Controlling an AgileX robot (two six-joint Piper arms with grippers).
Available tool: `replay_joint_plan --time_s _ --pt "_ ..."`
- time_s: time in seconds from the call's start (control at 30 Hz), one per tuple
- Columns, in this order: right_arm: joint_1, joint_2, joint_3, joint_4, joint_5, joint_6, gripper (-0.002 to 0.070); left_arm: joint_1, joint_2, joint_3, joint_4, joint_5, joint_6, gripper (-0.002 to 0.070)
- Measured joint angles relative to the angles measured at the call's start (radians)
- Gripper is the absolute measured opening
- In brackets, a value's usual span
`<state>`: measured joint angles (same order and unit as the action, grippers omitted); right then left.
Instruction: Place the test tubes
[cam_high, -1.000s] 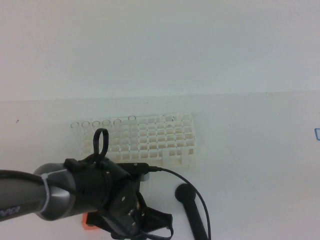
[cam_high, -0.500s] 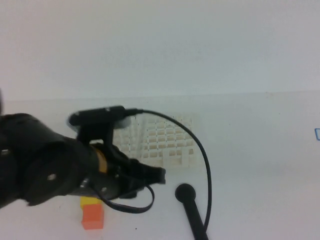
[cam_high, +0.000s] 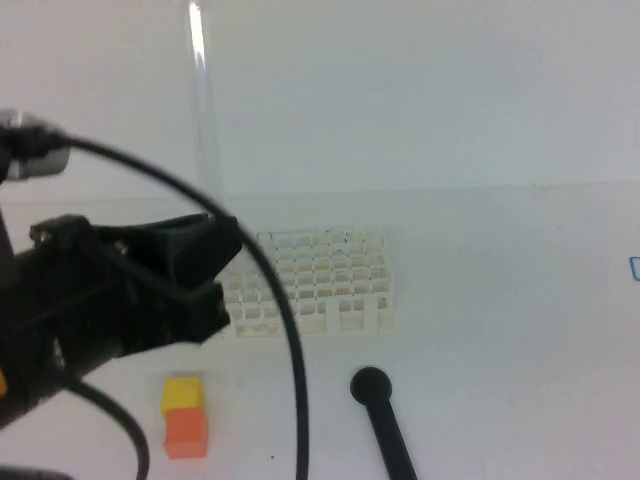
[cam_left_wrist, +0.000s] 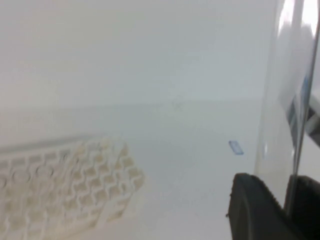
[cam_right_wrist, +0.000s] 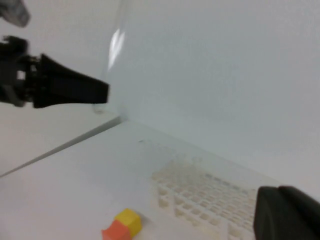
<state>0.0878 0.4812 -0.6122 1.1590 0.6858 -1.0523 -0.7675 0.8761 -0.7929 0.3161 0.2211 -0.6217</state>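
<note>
While the white tabletop (cam_high: 520, 330) looks as it did a second ago, the left arm (cam_high: 70, 320) does not. Then it was bent low over the front edge; now it has swung up and fills the left side of the high view. The left gripper (cam_high: 205, 262) hangs above the near left corner of the rack (cam_high: 330, 290), which stands toward the far edge, left of the middle. The rack's leftmost cells are hidden behind the arm. A clear test tube (cam_high: 203, 110) stands nearly upright in that gripper, rising well above it, and the left wrist view shows the glass rising from the black gripper at the lower right. The right gripper (cam_high: 371, 384) is out of the high view, off to the right and apart from the rack. With the arm lifted, a small yellow-and-orange block (cam_high: 184, 415) shows near the front edge, left of centre. I judge the pick-up finished and the carry begun: what remains is to pass the tube to the right gripper, then line it over a free cell and lower it straight.
</note>
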Motion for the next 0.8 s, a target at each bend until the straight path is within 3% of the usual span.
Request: replay_joint_plan --time_s 0.2,0.33,0.43,0.57,0.8 --pt "0.091 0.092 0.0 0.119 0.016 -0.236 -0.0001 0.0 -0.091 0.325 0.172 -0.512 0.011 0.0106" --pt "0.116 0.156 0.0 0.197 0.005 -0.332 0.0 0.0 -0.095 0.474 0.131 -0.833 0.066 0.0106" --pt "0.154 0.2 0.0 0.26 0.006 -0.415 0.0021 0.0 -0.091 0.522 0.043 -0.926 0.095 0.0106" --pt "0.215 0.265 -0.016 0.325 0.033 -0.503 0.0095 0.0 -0.089 0.528 0.029 -0.964 0.141 0.0106" --pt "0.303 0.407 -0.145 0.39 0.088 -0.535 0.0325 0.0 -0.089 0.528 0.031 -1.042 0.182 0.0106"
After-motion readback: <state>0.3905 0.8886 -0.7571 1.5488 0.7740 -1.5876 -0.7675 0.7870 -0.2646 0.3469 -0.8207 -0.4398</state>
